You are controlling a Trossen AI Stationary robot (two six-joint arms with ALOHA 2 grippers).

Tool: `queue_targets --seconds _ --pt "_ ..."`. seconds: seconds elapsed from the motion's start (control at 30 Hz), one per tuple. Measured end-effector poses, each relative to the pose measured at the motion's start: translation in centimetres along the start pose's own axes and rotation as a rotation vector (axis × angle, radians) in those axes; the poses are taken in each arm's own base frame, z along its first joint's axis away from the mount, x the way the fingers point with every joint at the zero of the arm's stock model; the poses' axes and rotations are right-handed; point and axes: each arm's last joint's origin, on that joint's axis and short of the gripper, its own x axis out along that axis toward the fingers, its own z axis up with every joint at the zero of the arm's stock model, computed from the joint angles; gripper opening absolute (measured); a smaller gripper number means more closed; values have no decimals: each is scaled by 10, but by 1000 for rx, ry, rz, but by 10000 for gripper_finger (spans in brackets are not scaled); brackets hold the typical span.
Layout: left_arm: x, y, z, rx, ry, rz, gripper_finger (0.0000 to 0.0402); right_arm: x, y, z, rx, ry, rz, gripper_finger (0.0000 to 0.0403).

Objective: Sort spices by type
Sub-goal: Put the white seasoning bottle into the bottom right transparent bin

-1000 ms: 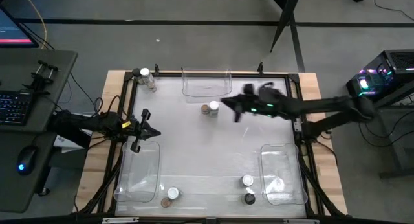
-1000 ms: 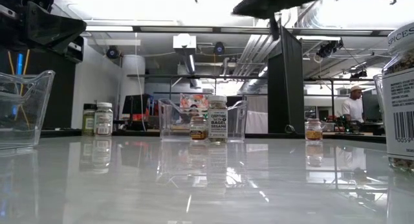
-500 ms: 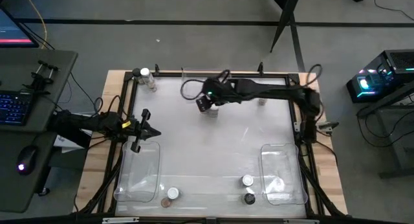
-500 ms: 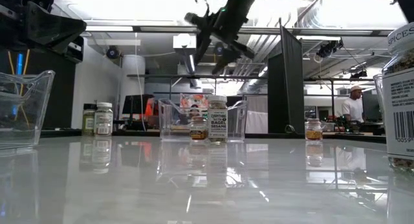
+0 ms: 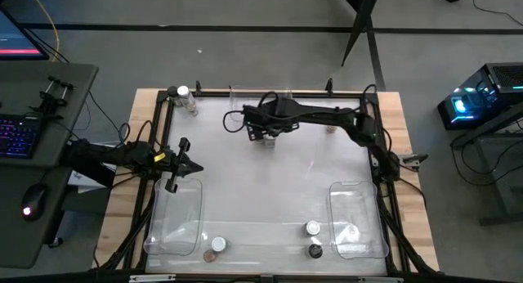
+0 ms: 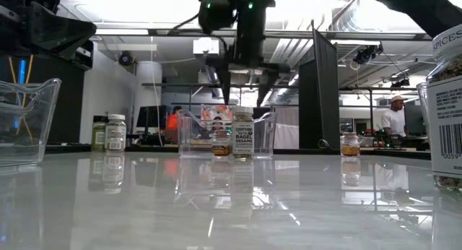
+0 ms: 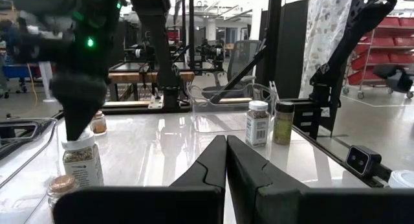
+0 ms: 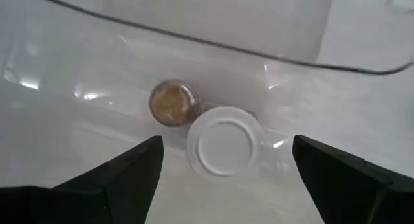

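Right end effector (image 8: 223,169): my fingers spread wide above the white-lidded round spice jar (image 8: 224,148), ready to straddle it.
Neighbour: small tan-topped jar (image 8: 171,102) touches it, so I centre carefully.
Left end effector (image 7: 226,160): pressed together, waiting by the clear plastic bin (image 5: 175,222).

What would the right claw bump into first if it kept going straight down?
Most likely the white-lidded spice jar. The right claw hangs open and points down, with that lid between its fingers. A smaller tan-lidded jar stands right beside it. How far above the lid the claw is, is hard to judge.

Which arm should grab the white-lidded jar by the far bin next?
Right. Its open end effector hangs directly over the white-lidded jar; the left end effector, shut, waits by the near-left bin.
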Motion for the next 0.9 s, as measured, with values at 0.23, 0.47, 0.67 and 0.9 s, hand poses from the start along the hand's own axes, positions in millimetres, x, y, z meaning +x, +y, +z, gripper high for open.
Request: queue_targets --seconds 0.23,0.47,0.67,0.9 --pt "0 0 0 0 0 0 0 19 0 5 -20 17 -41 341" --pt "0 0 0 0 0 0 0 29 -4 12 -53 90 -24 341" --pt "0 0 0 0 0 0 0 30 -6 14 -52 120 -8 326" --pt "0 0 0 0 0 0 0 38 -2 10 -53 139 -8 243"
